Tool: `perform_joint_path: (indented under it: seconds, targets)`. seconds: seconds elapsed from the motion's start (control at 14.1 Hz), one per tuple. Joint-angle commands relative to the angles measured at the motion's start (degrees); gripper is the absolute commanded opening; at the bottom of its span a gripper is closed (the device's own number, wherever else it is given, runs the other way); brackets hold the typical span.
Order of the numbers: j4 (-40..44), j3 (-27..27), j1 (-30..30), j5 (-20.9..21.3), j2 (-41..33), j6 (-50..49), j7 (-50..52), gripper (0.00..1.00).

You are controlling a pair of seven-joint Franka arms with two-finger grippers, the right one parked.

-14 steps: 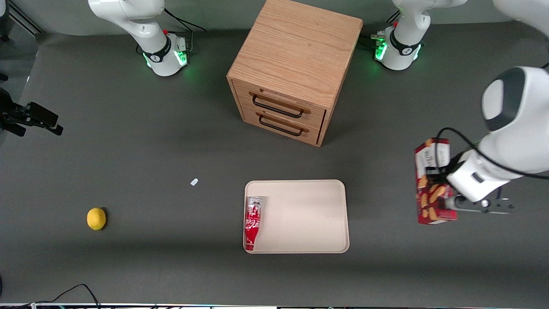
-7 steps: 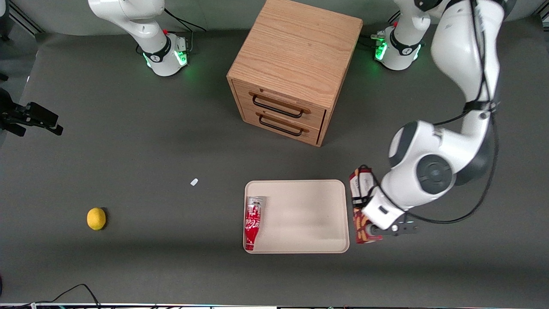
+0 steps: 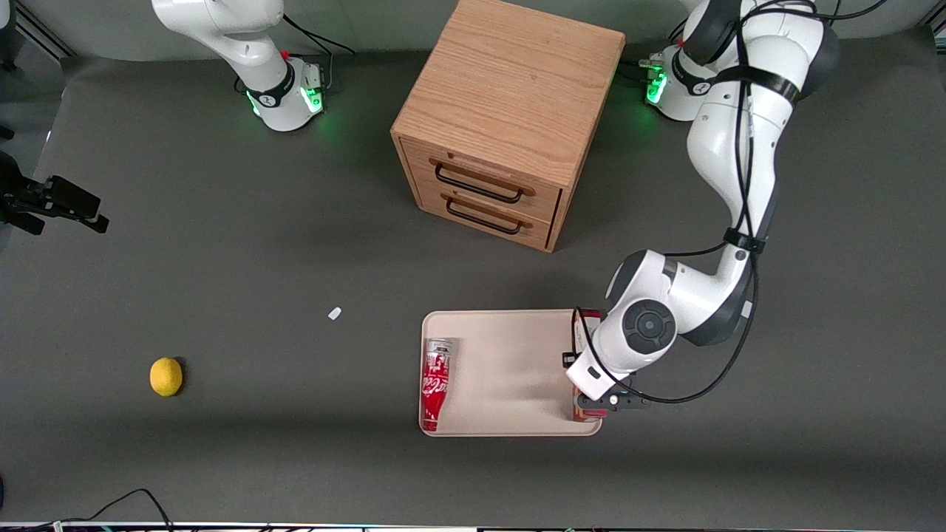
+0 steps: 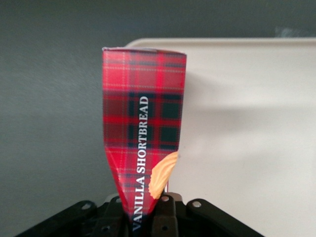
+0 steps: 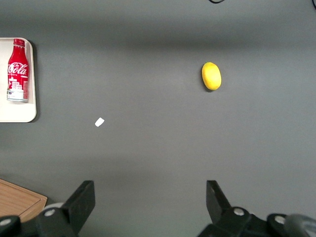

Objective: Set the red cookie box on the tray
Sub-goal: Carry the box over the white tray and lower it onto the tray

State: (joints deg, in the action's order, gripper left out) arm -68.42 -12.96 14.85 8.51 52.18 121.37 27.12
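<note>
Carried in from the working arm's end of the table, the red cookie box [image 4: 143, 133] now hangs over the tray [image 3: 510, 325] at its rim nearest the working arm, pinched end-on in the gripper [image 4: 145, 217], whose jaws hold it firmly. You should shift it a little toward the tray's middle, keep well apart from the cola bottle [image 3: 436, 383], lower until it rests flat, then release.
</note>
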Motion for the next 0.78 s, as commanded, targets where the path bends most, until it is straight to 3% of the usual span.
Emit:
perform_joint_path:
  seconds: [0.0, 0.35, 0.43, 0.5, 0.71]
  targets:
    - [2.42, 0.92, 1.14, 0.72, 1.08, -0.61, 2.58, 0.00]
    - [2.15, 0.92, 1.14, 0.63, 1.26, -0.70, 4.52, 0.01]
    - [2.07, 0.92, 1.14, 0.98, 1.17, -0.70, 4.34, 0.61]
    - [1.28, 0.92, 1.06, 1.25, 0.74, 0.00, 4.08, 1.00]
    - [0.48, 0.92, 0.97, 0.81, 0.38, 3.70, 4.43, 1.00]
